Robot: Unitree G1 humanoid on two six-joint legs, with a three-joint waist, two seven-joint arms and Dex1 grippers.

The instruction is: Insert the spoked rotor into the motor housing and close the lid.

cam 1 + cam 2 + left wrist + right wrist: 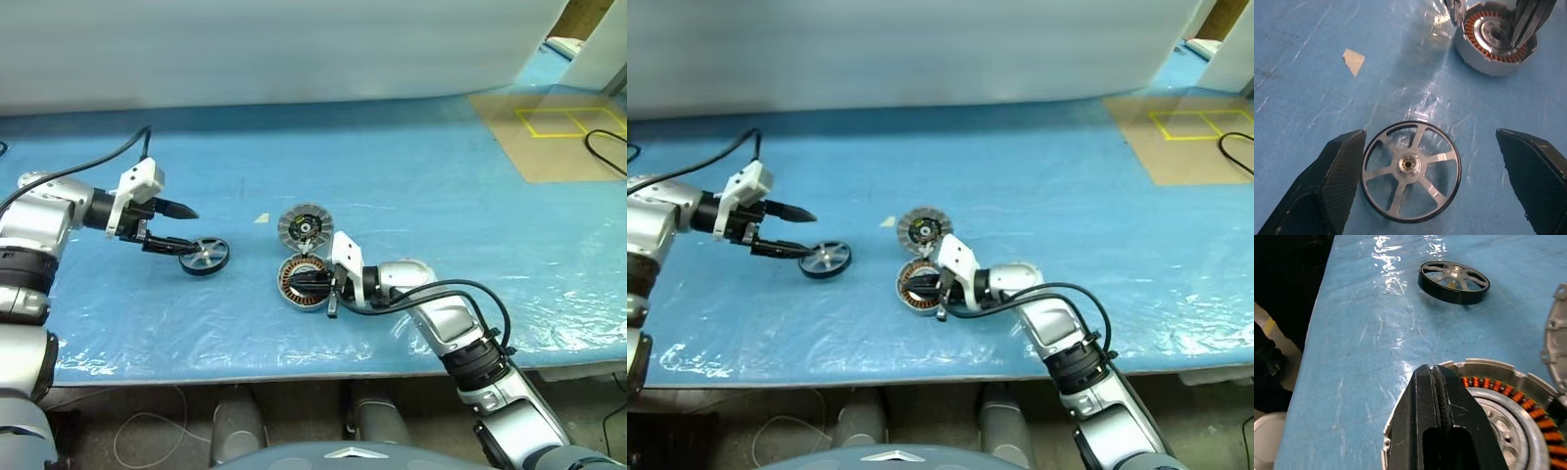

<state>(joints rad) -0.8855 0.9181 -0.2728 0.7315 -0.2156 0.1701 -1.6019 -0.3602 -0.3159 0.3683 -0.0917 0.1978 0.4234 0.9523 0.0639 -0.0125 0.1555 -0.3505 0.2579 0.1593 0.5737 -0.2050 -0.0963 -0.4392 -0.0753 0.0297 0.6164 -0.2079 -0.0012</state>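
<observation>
In the head views, the spoked rotor (pixel 205 257) lies flat on the blue table cover (pixel 411 166), at about nine o'clock from the motor housing (pixel 303 281), with bare cover between them. The left gripper (pixel 176 227) stands wide open just beside the rotor, its lower finger reaching toward the rim, probably lining up to pick it. The lid (pixel 305 227) sits at twelve o'clock from the housing, touching or nearly touching it. The right gripper (pixel 315 284) is closed, its fingers lying over the housing's copper windings, likely steadying the cup; whether it clamps the wall cannot be told. The table's near edge runs close below the housing, while the far side offers broad open cover. In the left wrist view, the rotor (pixel 1410 171) rests between the two spread fingers (pixel 1327 181), closer to one; the housing (pixel 1496 41) lies beyond, with a scrap of tape (pixel 1354 61) off to the side. In the right wrist view, the pressed-together fingers (pixel 1442 431) rest on the housing's rim (pixel 1484 364), and the rotor (pixel 1453 281) lies well beyond across open cover.
</observation>
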